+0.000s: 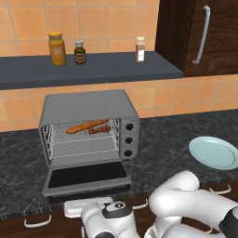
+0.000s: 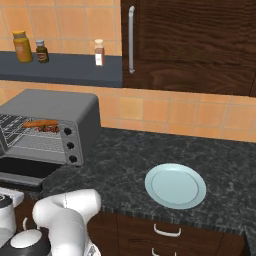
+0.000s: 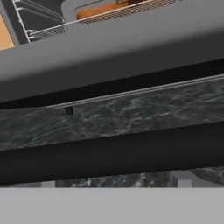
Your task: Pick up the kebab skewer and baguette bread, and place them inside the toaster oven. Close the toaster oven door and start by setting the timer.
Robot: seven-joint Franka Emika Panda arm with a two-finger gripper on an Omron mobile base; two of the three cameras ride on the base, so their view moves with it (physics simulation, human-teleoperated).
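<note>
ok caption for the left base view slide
Baguette bread and kebab skewer on the toaster oven rack, toaster oven door open.

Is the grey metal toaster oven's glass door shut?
No, the toaster oven door hangs open, showing the baguette bread on the rack.

Open oven door [image 3: 113, 43] spans frame as grey slab, black bar handle [image 3: 109, 153] below it. Marbled dark counter [image 3: 122, 113] between. Baguette [image 3: 103, 9] on wire rack [image 3: 39, 28], top of frame.
</note>
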